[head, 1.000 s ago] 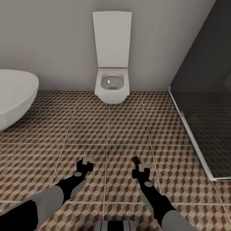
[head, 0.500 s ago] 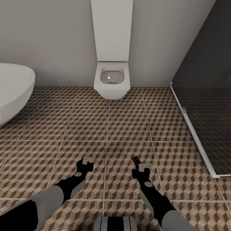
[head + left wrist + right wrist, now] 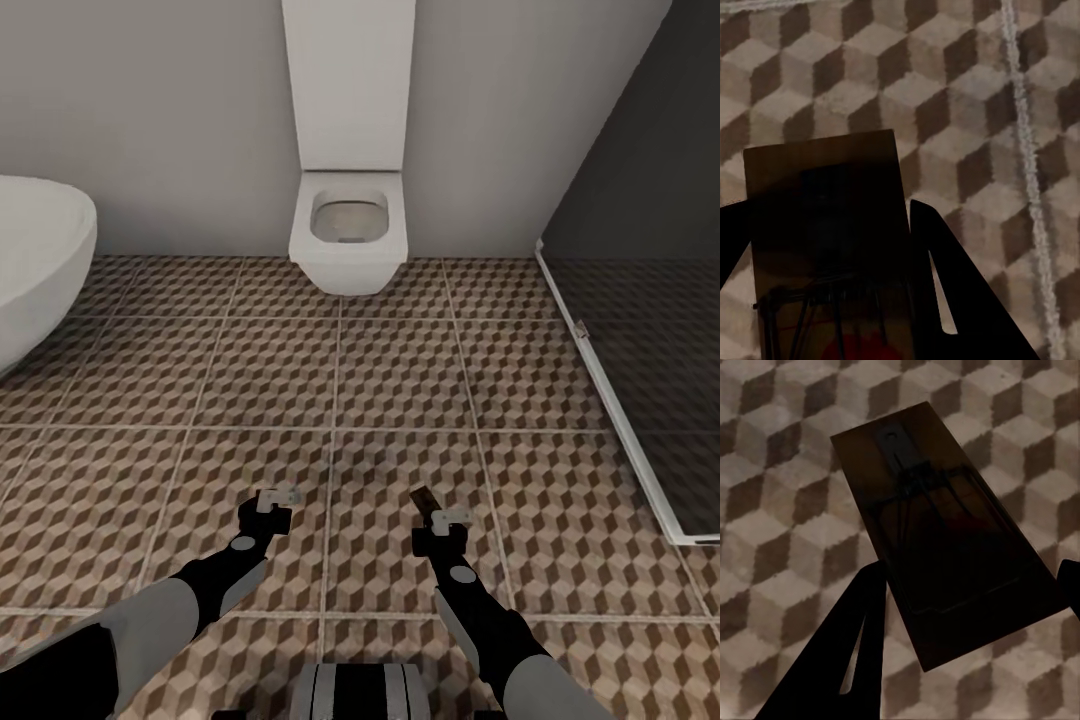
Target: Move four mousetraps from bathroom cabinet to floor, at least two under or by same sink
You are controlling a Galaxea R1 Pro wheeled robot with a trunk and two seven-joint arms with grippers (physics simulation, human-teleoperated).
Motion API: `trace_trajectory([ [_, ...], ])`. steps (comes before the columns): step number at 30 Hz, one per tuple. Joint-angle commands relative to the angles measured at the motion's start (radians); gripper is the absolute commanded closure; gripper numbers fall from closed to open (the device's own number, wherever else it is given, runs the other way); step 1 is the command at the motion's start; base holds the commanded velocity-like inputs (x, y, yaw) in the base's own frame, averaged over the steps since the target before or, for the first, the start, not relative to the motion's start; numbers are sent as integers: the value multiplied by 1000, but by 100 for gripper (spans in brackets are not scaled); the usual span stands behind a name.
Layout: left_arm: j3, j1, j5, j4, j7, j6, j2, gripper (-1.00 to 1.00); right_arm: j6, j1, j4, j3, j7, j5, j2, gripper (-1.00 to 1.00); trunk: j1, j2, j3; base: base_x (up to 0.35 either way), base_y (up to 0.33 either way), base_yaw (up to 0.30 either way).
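Two mousetraps are being carried over the bathroom floor (image 3: 400, 380), low in the head view. The left gripper (image 3: 279, 496) is being kept clamped on one mousetrap (image 3: 825, 225), its long axis running out along the fingers. The right gripper (image 3: 440, 516) is gripping another mousetrap (image 3: 930, 540) likewise, its board projecting toward the toilet (image 3: 345, 235) at upper centre. No sink is being shown.

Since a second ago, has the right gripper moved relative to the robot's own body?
No. The right gripper keeps its place beside the left gripper, still shut on a mousetrap. The toilet and bathtub shifted as the camera advanced.
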Motion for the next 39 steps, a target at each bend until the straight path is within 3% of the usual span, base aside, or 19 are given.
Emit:
trace_trajectory([
  [1,-9,-1,4,-2,9,-2,1,100,-3,-1,0,6,-3,-12,-1,100,4,-7,-5,0,0,0],
  [33,-9,-1,4,-2,9,-2,1,100,-3,-1,1,6,-3,-12,-1,100,126,-231,-156,0,0,0],
  [39,-9,-1,3,-4,8,-10,1,100,-4,-1,0,6,-3,-12,-1,100,126,-231,-158,0,0,0],
])
